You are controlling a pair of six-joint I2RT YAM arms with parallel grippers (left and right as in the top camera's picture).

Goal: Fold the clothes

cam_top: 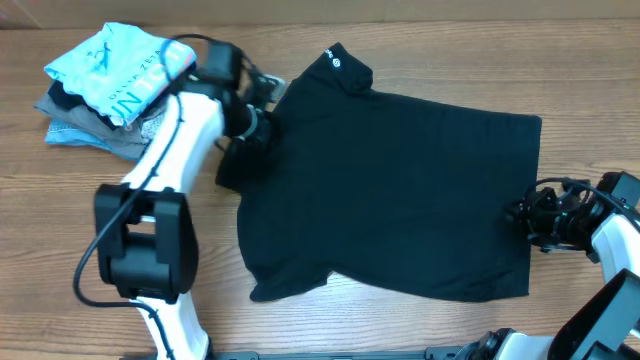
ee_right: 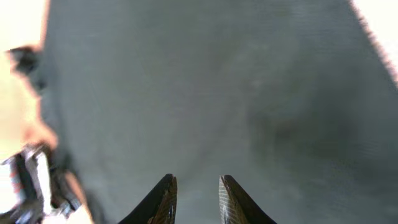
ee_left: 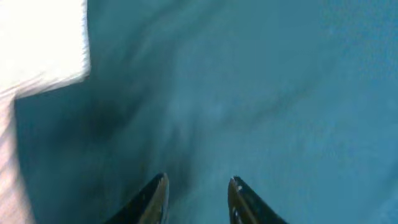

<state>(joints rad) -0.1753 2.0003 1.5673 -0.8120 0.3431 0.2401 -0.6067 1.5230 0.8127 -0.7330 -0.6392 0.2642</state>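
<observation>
From overhead I see the black T-shirt (cam_top: pixel 400 190) lying open and mostly flat across the middle of the table (cam_top: pixel 50 220), a sleeve with a small white logo (cam_top: pixel 335 60) pointing to the far edge. My left gripper (cam_top: pixel 262 128) moves above the T-shirt's left edge, just below that sleeve. My right gripper (cam_top: pixel 522 213) is at the right edge, low down. From this height I cannot tell how either pair of jaws stands. A pile (cam_top: pixel 75 125) of folded grey garments lies in the far left corner with a blue shirt (cam_top: pixel 115 65) on top, just beside the left arm and apart from the T-shirt.

On the left wrist camera the cloth fills nearly the whole picture and reads teal. A bright strip of table shows at top left. The two fingers (ee_left: pixel 152 202) stand spread, with bare cloth showing in the gap.

On the right wrist camera the cloth looks grey and smooth. The fingers (ee_right: pixel 163 199) are parted by a narrower gap, again with only cloth between them, nothing pinched.
</observation>
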